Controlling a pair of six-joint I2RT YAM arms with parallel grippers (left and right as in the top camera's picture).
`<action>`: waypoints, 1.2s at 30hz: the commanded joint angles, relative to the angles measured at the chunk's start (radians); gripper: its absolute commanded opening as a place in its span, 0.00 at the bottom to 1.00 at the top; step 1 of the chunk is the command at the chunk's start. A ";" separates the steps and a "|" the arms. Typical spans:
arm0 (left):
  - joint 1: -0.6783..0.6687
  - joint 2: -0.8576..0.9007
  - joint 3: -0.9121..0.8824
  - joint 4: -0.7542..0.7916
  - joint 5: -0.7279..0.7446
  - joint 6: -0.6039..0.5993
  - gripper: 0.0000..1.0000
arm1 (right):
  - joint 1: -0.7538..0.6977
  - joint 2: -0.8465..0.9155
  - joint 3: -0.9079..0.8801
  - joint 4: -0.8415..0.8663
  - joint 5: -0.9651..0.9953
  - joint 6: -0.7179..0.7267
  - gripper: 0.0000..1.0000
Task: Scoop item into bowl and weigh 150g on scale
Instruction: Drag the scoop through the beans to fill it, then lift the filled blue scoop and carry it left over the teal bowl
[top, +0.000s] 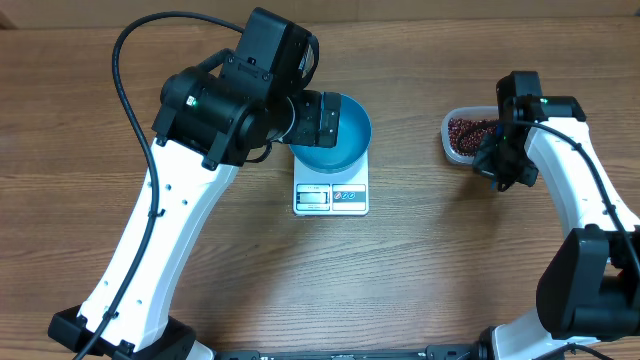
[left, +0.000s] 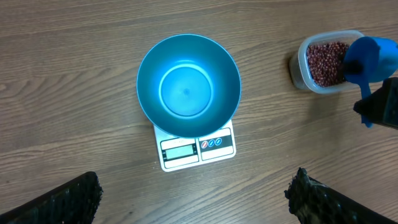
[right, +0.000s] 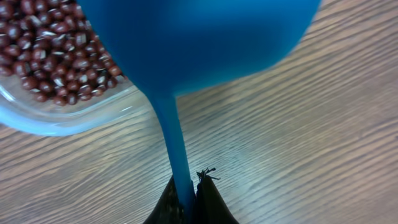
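Left wrist: bowl (left: 149, 87) empty on scale (left: 214, 143); beans (left: 323, 59) in tub (left: 300, 70). Left fingers (left: 68, 199) wide; right fingers (right: 214, 200) pinch scoop (left: 373, 56), fill unclear.

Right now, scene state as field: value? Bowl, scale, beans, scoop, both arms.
bowl: teal, empty, sitting on the scale
scale: white, under the bowl, display too small to read
beans: in the clear tub, to the right of the scale
scoop: blue, over the tub's edge, load not visible
right arm: jaws shut on the scoop handle
left arm: jaws wide open, holding nothing, above the bowl
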 joint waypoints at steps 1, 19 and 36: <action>0.004 -0.008 0.020 0.001 -0.009 0.022 0.99 | -0.004 0.014 0.010 -0.003 -0.084 -0.003 0.04; 0.004 -0.008 0.020 -0.002 -0.010 0.023 1.00 | -0.004 0.014 0.011 -0.026 0.107 0.024 0.04; 0.004 -0.008 0.020 0.014 -0.010 0.022 1.00 | 0.092 0.014 0.011 -0.031 0.116 0.045 0.04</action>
